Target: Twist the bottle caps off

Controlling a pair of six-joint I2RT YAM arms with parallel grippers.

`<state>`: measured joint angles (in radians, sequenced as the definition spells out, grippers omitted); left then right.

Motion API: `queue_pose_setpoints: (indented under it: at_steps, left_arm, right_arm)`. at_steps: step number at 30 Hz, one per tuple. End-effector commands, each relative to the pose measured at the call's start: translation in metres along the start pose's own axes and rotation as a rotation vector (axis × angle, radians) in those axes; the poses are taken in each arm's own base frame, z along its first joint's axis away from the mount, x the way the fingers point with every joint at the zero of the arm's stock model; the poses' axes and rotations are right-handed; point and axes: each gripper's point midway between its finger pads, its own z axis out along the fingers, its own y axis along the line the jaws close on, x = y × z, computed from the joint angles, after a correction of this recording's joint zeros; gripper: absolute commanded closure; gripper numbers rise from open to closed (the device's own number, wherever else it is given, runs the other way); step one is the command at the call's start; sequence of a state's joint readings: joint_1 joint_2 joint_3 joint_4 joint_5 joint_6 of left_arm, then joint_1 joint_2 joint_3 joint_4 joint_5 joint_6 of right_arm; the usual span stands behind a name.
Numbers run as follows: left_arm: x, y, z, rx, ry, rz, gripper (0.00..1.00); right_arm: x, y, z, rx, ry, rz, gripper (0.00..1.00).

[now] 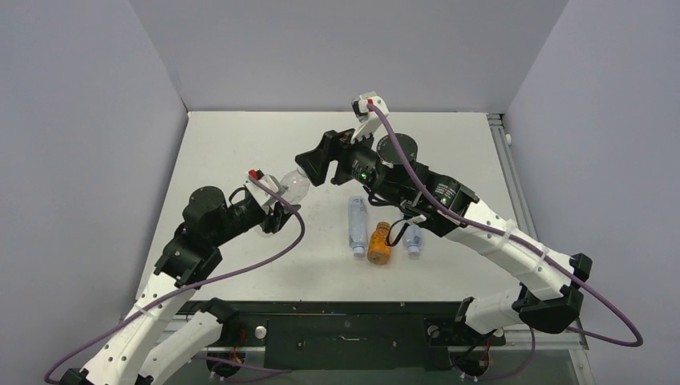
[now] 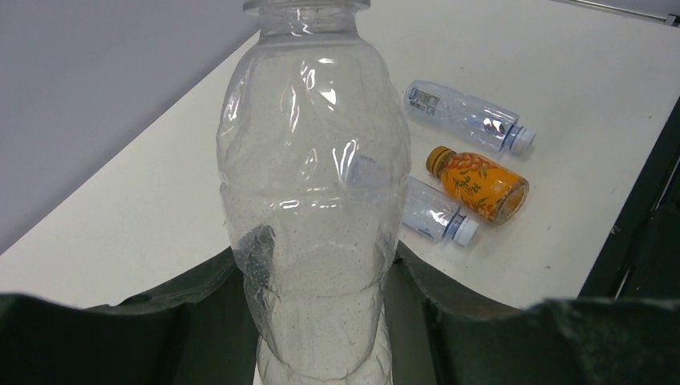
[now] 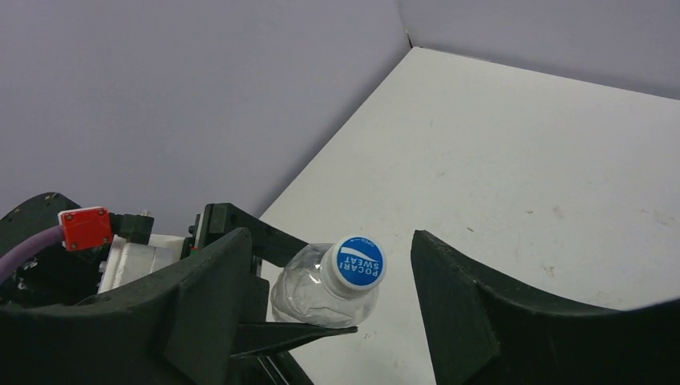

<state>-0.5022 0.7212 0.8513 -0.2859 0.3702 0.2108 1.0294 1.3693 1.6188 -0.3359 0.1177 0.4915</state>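
**A:** Since the left arm has hold of something, what is it?

**B:** The left end effector (image 1: 275, 212) is clamped on the lower body of the clear bottle (image 1: 293, 186). The bottle is held tilted, with its neck pointing towards the other arm. Through its own camera the dark fingers (image 2: 200, 321) press in on both sides of the crinkled plastic.

**A:** And is the cap on?

**B:** Yes, the cap (image 3: 357, 263) sits on the neck (blue on top with white lettering, white round the rim).

**A:** Has the right arm got it?

**B:** No. The right end effector (image 3: 333, 257) is spread wide with one finger on each side of the cap. I can see a gap on both sides, so it is open and holds nothing.

**A:** What about the other bottles?

**B:** Three lie on their sides on the tabletop (image 1: 240, 144), close together near the middle. They are partly under the right arm in the overhead view. The orange bottle (image 1: 379, 245) lies between the left small bottle (image 1: 357, 223) and the right small bottle (image 1: 413, 239).

**A:** Are they capped?

**B:** All three are. The orange one has its golden-brown cap (image 2: 435, 159) on, turned away from the arm bases. The two small clear ones have white caps (image 2: 524, 140) (image 2: 463, 231) pointing towards the bases.
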Motion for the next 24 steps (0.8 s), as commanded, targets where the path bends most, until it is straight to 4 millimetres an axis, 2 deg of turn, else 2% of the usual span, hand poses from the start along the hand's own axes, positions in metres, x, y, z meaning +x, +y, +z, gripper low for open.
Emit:
queue_pose_setpoints:
  at_steps: [1,5,11,13,18,24]
  left_arm:
    - [-0.038,0.008,-0.002,-0.035,-0.113,0.012,0.97]
    - [-0.044,0.009,-0.004,-0.041,-0.131,0.018,0.97]
    - [-0.049,0.008,-0.006,-0.038,-0.146,0.027,0.97]
    - [-0.05,0.008,-0.006,-0.035,-0.148,0.027,0.97]
    - [-0.053,0.008,-0.005,-0.034,-0.157,0.019,0.96]
    - [-0.063,0.005,-0.005,-0.018,-0.178,-0.02,0.95]
  right_arm:
    - [-0.004,0.024,0.006,-0.1,-0.006,0.054,0.34]
    - [0.005,0.018,0.015,-0.06,0.021,0.054,0.37]
    - [0.008,0.009,0.02,-0.011,0.013,0.066,0.42]
    - [0.005,0.011,0.02,-0.019,0.001,0.08,0.48]
    - [0.003,0.021,0.024,-0.06,-0.001,0.112,0.77]
    - [0.003,0.033,0.026,-0.126,0.001,0.117,0.99]
